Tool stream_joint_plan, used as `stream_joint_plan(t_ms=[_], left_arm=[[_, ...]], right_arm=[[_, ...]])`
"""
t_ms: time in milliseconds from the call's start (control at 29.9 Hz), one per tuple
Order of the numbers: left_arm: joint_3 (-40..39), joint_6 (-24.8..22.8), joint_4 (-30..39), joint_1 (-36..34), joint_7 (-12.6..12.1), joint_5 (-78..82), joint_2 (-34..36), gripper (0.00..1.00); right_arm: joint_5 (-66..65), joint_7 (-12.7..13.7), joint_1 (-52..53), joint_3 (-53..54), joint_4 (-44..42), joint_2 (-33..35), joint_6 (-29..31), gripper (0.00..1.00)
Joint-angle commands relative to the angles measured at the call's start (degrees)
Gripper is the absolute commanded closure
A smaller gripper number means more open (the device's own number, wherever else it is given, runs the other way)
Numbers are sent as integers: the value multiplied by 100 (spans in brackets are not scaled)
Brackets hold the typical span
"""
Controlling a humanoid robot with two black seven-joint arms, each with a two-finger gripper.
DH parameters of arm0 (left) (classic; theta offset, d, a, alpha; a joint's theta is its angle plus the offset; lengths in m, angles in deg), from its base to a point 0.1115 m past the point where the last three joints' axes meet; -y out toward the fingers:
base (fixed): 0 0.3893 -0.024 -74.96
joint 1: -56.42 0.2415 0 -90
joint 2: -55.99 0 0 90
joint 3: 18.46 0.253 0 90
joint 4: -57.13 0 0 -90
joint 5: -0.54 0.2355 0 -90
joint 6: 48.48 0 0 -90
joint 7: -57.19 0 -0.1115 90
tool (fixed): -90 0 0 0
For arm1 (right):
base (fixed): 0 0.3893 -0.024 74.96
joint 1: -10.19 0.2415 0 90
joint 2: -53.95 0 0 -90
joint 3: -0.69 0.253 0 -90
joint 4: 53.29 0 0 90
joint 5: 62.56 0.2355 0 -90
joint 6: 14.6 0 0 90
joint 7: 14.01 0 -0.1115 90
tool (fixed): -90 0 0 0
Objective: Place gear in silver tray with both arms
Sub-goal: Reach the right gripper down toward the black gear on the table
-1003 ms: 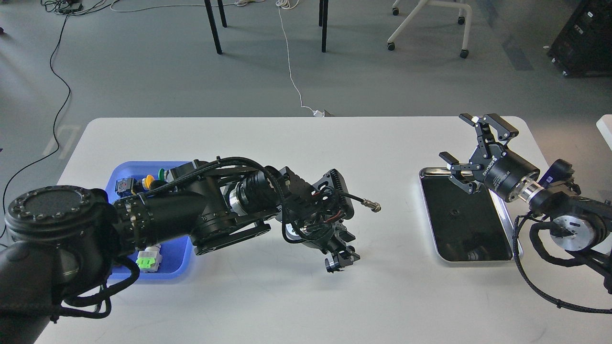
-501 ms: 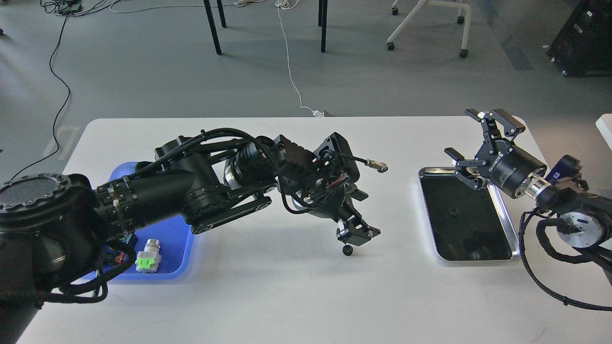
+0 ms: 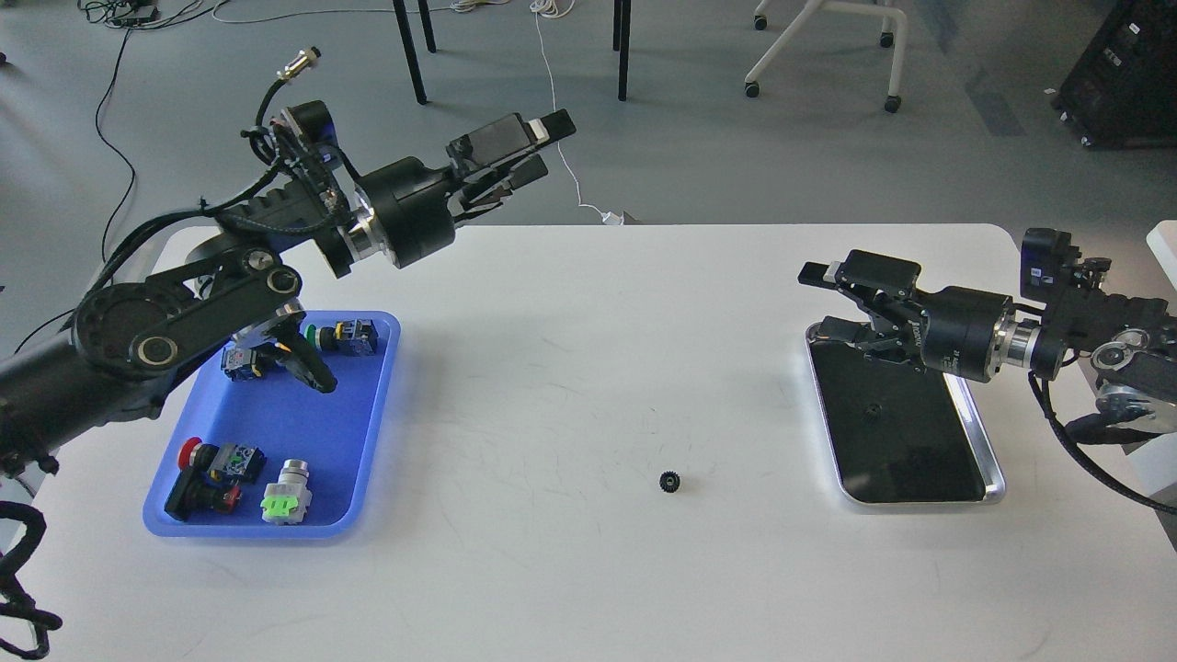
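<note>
Resting left of the silver tray [image 3: 982, 432], the gear [image 3: 669, 480] awaited pickup; I held left gripper [image 3: 533, 147] and right gripper [image 3: 828, 299] spread, empty.

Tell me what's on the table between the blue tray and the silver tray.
In the head view, only a small black gear lies on the white table between the blue tray and the silver tray.

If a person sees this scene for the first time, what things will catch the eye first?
Probably the left arm, raised high over the table's far left with open jaws. Next, the blue tray of colourful parts at the left and the silver tray at the right, where the right gripper hovers at its far end. A small black gear lies alone between them.
</note>
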Motion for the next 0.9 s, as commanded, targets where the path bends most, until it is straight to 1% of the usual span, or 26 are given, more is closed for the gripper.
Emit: stream_joint_plan(t_ms=[0,67,134,234,334,434,568,635,869], left_arm=[[-1056,-56,91,815,1,-529,91,3],[-1558,-108,126,1237,1,-626,91,3],[-1840,-126,223,1536,1,-696,100,3],[-2060,-126,355,1871,1,-793,117,3],[-2184,-117,460,2091,1,-846,109,3],[-2202,-100,531,2144,1,-837,108,3],[-2193,-108,574,2153,1,-837,108,3],[-2193,-108,627,2162,1,-837,100,3],[-2202,-91,715,2197,1,-829,64,3]], right_arm=[[-817,0,1010,-931,248,-66,-6,3],[-1230,0,1564,-1458,459,-249,-15,3],[-1599,0,2047,-1907,617,-530,-41,3],[-1995,0,2663,-2496,846,-917,-77,3],[-2242,0,3051,-2901,934,-1418,-182,3],[-2514,0,3236,-3279,934,-1980,-568,3],[-2831,0,3280,-3964,873,-2771,-1358,4],[-2858,0,3280,-4211,864,-2992,-1640,4],[-3086,0,3263,-4660,873,-3396,-2097,5]])
